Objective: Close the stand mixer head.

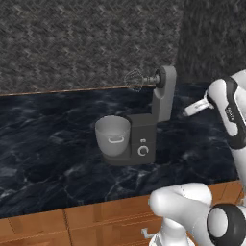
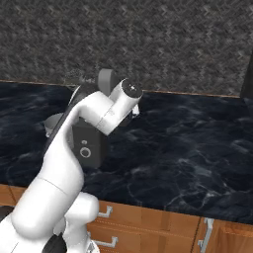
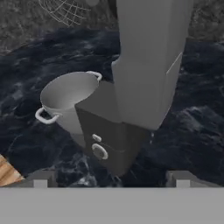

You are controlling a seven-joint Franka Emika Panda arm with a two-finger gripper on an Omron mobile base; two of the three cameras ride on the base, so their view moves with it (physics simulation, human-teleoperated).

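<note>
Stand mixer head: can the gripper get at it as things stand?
Probably yes. The stand mixer head stands tilted up, whisk raised; the gripper is open and faces its back with nothing between them.

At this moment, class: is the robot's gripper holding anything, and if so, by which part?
Nothing is held. In the hand view the gripper is open, its fingertips apart and bare, short of the raised stand mixer head.

Mixer on the dark marble counter, largely hidden by the arm

The stand mixer head (image 2: 106, 77) stands raised near the counter's (image 2: 188, 143) back edge, at its left part; the white arm (image 2: 94, 116) crosses in front of it. Below, the dark base with a round dial (image 2: 85, 152) shows, and a sliver of the light grey bowl (image 2: 52, 123) at its left. Wooden drawers (image 2: 148, 222) line the front edge.
</note>
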